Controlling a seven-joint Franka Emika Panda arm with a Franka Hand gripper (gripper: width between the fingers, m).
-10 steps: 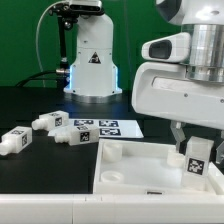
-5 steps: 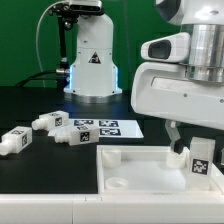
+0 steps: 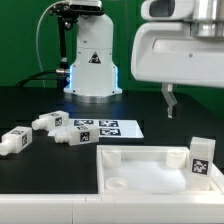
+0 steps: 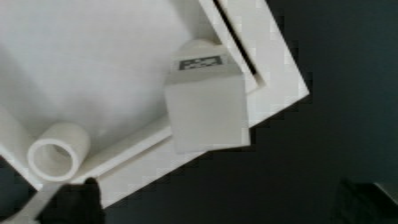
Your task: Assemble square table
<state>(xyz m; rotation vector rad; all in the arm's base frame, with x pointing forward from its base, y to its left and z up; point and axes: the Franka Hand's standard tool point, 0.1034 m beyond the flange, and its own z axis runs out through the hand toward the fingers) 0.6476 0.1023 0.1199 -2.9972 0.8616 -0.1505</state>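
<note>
Tabletop (image 3: 140, 180) is laid rim-up in front, sockets exposed. One leg (image 3: 202, 160) is stood upright in its corner at the exterior view's right, likely seated. Gripper (image 3: 195, 98) is held clear above it, fingers spread, empty. Three spare legs (image 3: 48, 122) are seen lying beyond, by the marker board (image 3: 100, 128).

TEXT: none legible | SIGN: black triangle symbol on robot base (image 3: 90, 60) | TAGS: black-and-white square codes on marker board (image 3: 105, 128) and upright leg (image 3: 201, 160)
</note>
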